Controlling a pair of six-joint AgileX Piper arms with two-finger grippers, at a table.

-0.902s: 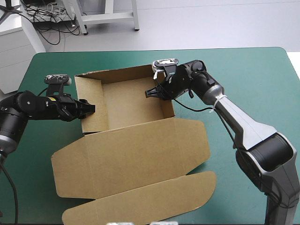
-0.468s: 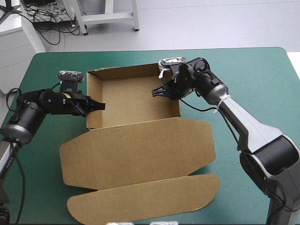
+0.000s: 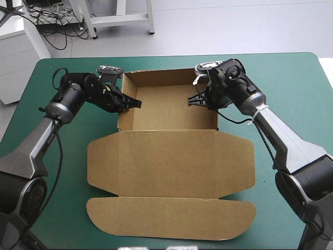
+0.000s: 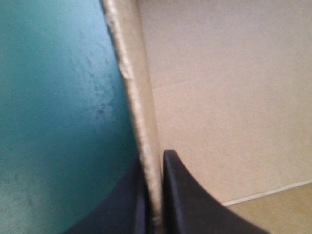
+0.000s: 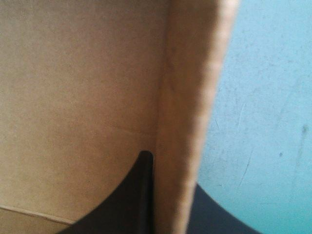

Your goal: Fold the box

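Note:
The brown box (image 3: 171,161) stands mid-table as an open tray with its walls up. Its lid and front flap (image 3: 171,219) lie flat toward the table's near edge. My left gripper (image 3: 136,103) is shut on the tray's left wall (image 3: 121,112), one finger inside and one outside. The left wrist view shows that wall's edge (image 4: 131,87) running out from between the fingers of the gripper (image 4: 155,195). My right gripper (image 3: 192,101) is shut on the right wall (image 3: 208,112). In the right wrist view its gripper (image 5: 170,195) clamps the wall (image 5: 190,97), with the tray's floor (image 5: 78,97) beside it.
Bare teal-green cover (image 3: 291,94) lies to the right of the box, and a narrower strip (image 3: 57,172) to its left. The front flap reaches close to the table's near edge. The far edge (image 3: 171,56) runs just beyond the tray's back wall.
Both grippers have carried the box to the right and turned it, so it now sits square to the table. The right kept its hold on its side wall, and the left has closed on the other.

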